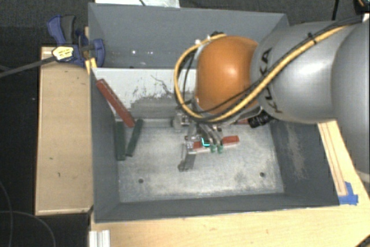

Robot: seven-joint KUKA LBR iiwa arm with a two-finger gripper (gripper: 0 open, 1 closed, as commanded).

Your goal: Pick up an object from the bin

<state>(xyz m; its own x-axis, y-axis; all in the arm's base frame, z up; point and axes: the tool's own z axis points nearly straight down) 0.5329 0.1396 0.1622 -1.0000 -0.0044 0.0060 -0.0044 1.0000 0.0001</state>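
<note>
My gripper (193, 148) hangs below the orange wrist cover, low over the middle of the bin floor. Right beside it, on its right, lies a small red thing (230, 140) with a green bit (217, 149) at its near end. Whether that red thing touches the gripper I cannot tell. The wrist cover hides the gripper's upper part.
A red-brown stick (115, 102) leans against the left wall. Two dark green bars (120, 139) (134, 137) stand slanted just below it. A small dark and red thing (258, 120) peeks out under the arm at the right. The arm covers the bin's right back part.
</note>
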